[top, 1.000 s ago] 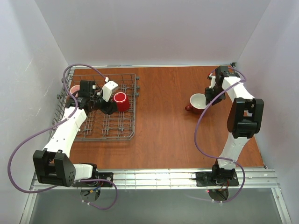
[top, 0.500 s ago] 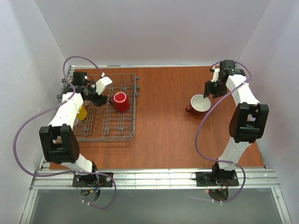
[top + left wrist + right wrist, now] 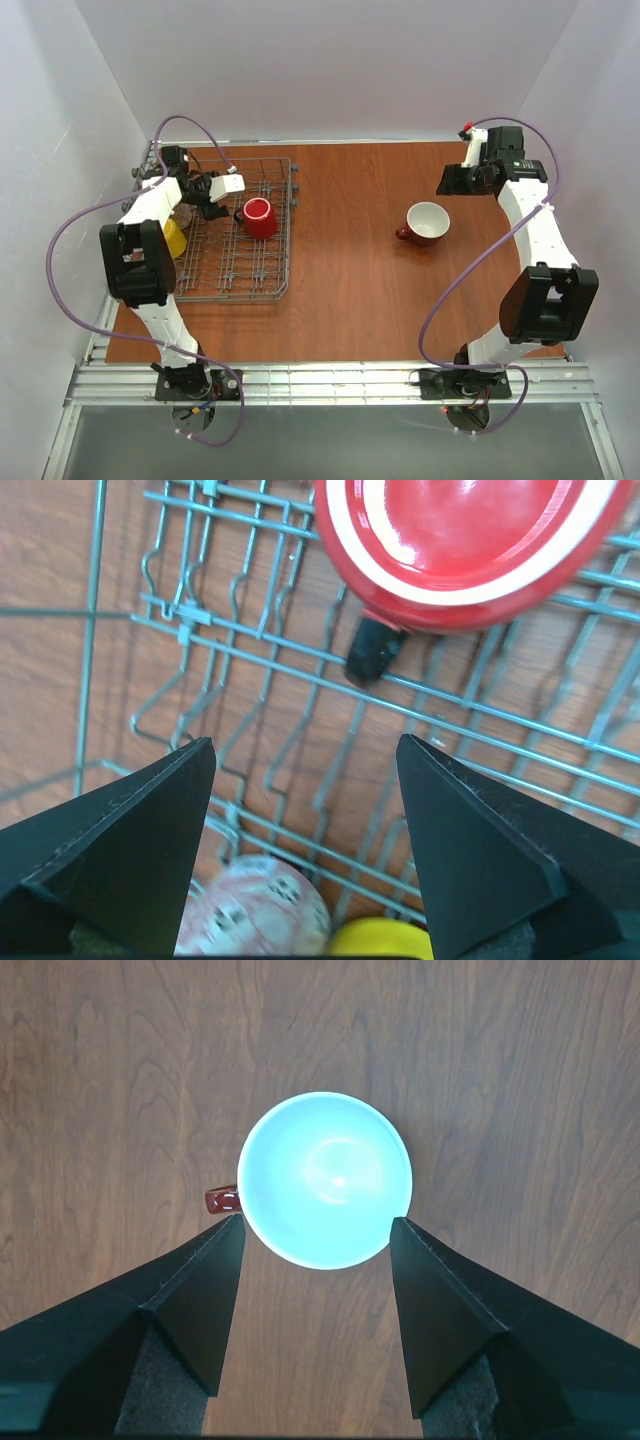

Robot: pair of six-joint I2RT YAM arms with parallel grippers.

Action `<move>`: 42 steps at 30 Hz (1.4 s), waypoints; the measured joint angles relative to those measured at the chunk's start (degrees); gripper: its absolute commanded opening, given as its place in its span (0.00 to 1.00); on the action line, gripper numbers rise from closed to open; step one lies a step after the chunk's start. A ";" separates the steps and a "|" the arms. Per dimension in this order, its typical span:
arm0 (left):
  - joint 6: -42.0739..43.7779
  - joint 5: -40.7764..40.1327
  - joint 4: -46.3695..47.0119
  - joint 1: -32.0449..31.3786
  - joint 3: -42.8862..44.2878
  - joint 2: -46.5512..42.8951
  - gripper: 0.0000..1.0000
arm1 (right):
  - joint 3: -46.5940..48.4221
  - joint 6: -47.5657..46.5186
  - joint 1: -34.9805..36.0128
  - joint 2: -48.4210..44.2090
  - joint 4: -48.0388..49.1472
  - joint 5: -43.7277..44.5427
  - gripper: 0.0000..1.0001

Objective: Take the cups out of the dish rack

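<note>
The left claw (image 3: pixel 305 742) is held wide over the dish rack (image 3: pixel 240 270) at the desk's (image 3: pixel 350 290) ten o'clock, with the red mug (image 3: pixel 259 217) inside, while the white-lined mug (image 3: pixel 426 221) is framed at two o'clock by the wide right claw (image 3: pixel 315 1220).

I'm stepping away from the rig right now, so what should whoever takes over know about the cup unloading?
Left gripper: open, empty, over the far-left part of the dish rack.
Right gripper: open, empty, above and a little behind the dark red mug.
Done: that mug stands upright on the table, outside the rack.
Left: at least three cups are in the rack: the red mug, the yellow mug and the pink cup beside the yellow one.
</note>
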 measured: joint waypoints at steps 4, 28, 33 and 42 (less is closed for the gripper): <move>3.50 1.27 -0.92 -0.09 2.82 4.24 0.67 | -1.84 0.39 0.00 -1.33 0.96 0.02 0.55; 11.93 4.33 -8.98 -3.21 10.29 16.20 0.38 | -5.07 0.74 0.00 -3.34 4.31 -0.85 0.55; 12.74 4.52 -11.08 -3.23 11.67 16.24 0.14 | -6.08 0.76 0.00 -3.34 5.03 -1.05 0.55; 13.25 4.90 -11.52 -3.30 11.65 15.98 0.00 | -7.08 1.01 0.00 -3.34 6.14 -1.51 0.55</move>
